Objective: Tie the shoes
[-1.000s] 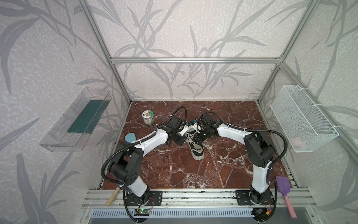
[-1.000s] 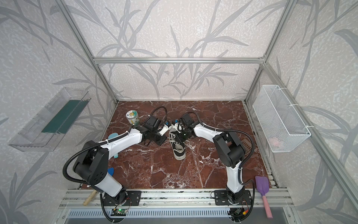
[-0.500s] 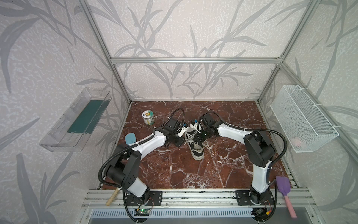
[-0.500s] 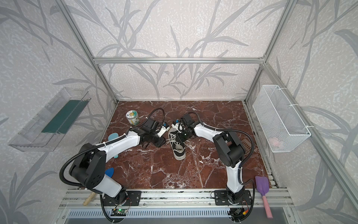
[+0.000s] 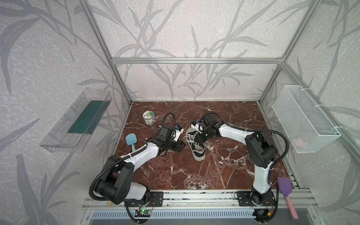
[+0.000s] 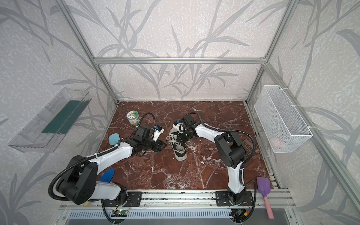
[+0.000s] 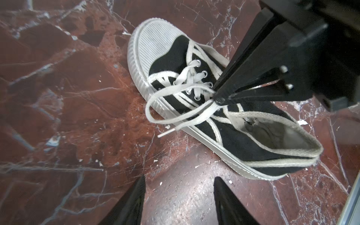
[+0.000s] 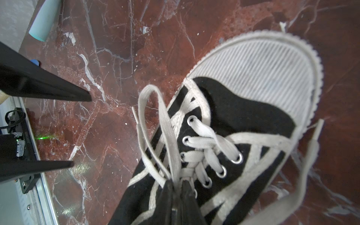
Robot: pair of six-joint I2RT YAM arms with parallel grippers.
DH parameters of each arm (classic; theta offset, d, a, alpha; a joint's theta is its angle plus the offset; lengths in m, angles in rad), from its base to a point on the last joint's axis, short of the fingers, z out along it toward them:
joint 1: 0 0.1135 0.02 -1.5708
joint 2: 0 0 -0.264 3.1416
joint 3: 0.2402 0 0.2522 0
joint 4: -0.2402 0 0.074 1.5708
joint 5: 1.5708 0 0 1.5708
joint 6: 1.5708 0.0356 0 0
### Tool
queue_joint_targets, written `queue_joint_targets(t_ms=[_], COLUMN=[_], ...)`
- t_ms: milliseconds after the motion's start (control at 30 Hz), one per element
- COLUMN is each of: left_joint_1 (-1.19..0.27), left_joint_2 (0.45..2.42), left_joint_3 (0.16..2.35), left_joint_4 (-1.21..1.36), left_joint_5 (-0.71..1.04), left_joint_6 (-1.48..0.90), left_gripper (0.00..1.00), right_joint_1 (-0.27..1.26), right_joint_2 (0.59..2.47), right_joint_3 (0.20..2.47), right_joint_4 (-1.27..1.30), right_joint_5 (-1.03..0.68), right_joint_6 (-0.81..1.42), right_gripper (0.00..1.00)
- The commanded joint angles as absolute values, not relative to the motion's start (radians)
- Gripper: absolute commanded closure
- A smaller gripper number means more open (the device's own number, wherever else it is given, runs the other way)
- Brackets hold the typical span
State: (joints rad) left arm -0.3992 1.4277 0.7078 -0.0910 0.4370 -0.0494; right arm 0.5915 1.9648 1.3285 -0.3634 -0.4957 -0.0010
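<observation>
At the right gripper [image 8: 176, 184]: fingertips pressed together, no gap showing. Grips a doubled loop of the white laces [image 8: 167, 124] right over the upper eyelets. Loop standing out sideways from the pinch and curling past the edge of the sole, its plastic tip out over the marble. Other lace end trailing loose along the opposite flank, beside the toe cap.

At the left gripper [image 7: 179, 187]: fingers spread well apart, nothing between them but bare marble. Points at the flank of the sneaker [image 7: 233, 140], near it, touching neither canvas nor lace.

Further out: sits on its white sole, that sneaker, around the middle of the marble table [image 5: 194, 175], between the two grippers. Striped toe cap toward the back wall, open heel toward the front rail. Right gripper over the tongue in both top views, left gripper low and just beside the sneaker.

Beyond: a small printed can [image 5: 149, 117] standing near the back left corner, well apart from the sneaker. A pale blue spatula [image 5: 131, 138] by the left edge. A purple spatula [image 5: 284, 187] with a pink handle across the front right rail. White wire basket [image 5: 303, 120] on the right wall, clear tray [image 5: 78, 120] on the left wall.
</observation>
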Motion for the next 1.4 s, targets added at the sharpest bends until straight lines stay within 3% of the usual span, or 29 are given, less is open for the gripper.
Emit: queue_joint_targets(t_ms=[0,400,667,767,900,1033,1133,1233,1367], left_joint_1=[-0.372,-0.305,-0.302,-0.301,-0.300,-0.301,-0.301,-0.299,-0.299], left_joint_2=[1.473,1.623,1.682,1.693,1.711,1.705,1.686,1.661,1.638], left_joint_3=[0.696,0.728,0.746,0.748,0.752,0.747,0.738,0.723,0.709], left_joint_4=[0.047,0.183,0.244,0.277,0.291,0.283,0.262,0.250,0.243], left_joint_5=[0.551,0.703,0.740,0.749,0.768,0.764,0.757,0.746,0.738], left_joint_6=[-0.144,-0.238,-0.249,-0.263,-0.274,-0.272,-0.262,-0.258,-0.258], left_gripper=[0.41,0.40,0.49,0.56,0.76,0.85,0.85,0.70,0.69], right_joint_1=[0.588,0.586,0.585,0.586,0.586,0.585,0.586,0.587,0.586], right_joint_2=[1.981,1.982,1.982,1.982,1.982,1.983,1.988,1.988,1.990], right_joint_3=[1.330,1.338,1.336,1.339,1.341,1.343,1.344,1.345,1.344], right_joint_4=[-0.401,-0.423,-0.426,-0.430,-0.432,-0.433,-0.433,-0.434,-0.434], right_joint_5=[-0.511,-0.518,-0.525,-0.525,-0.524,-0.525,-0.526,-0.526,-0.527], right_joint_6=[-0.012,-0.028,-0.025,-0.026,-0.026,-0.025,-0.023,-0.025,-0.026], right_gripper=[0.87,0.87,0.87,0.87,0.87,0.87,0.87,0.87,0.88])
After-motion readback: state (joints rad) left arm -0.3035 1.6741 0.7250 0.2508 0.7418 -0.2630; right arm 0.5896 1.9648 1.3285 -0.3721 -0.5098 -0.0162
